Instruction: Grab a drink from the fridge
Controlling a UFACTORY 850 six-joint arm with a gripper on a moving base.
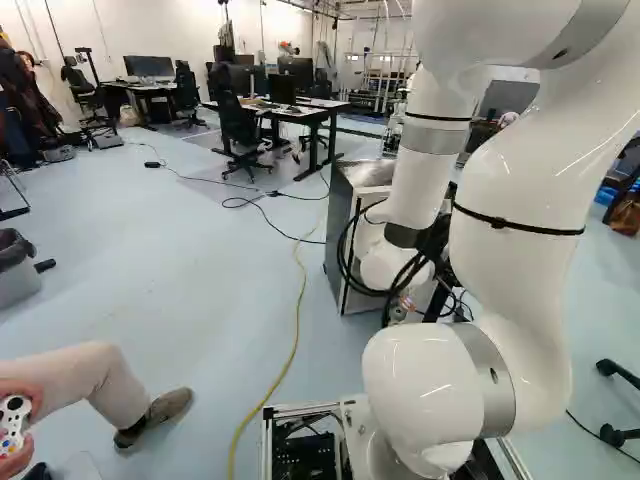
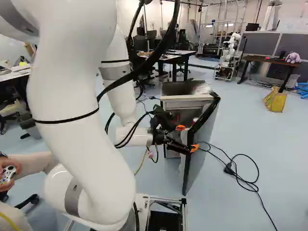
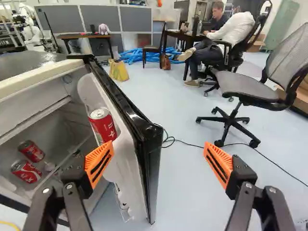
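The upright red soda can (image 3: 102, 126) stands against the inner side of the open fridge door (image 3: 153, 178), ahead of the gripper (image 3: 159, 159) and toward its fridge-side finger; its long axis runs up and down, across the line on which the fingers would close, so a sideways pinch round its body looks workable. The two fingers are spread wide with nothing gripped; the free edge of the door lies in the span between them, so closing from here would probably catch the door rather than the drink. The single arm is at the door, and this can is nearer to it than the others. The fridge (image 2: 186, 97) has its front open, and inside, farther in than the door can, are a red can (image 3: 32, 151) and a second red can (image 3: 26, 172), both seeming to lie on their sides; whether either touches anything else there I cannot tell. I judge the door-opening largely done and the reach for a drink ahead; the next move likely calls for shifting toward the fridge interior, so that both fingers clear the door and straddle the upright can; the fridge-side finger could knock it over, or the other could snag the door.
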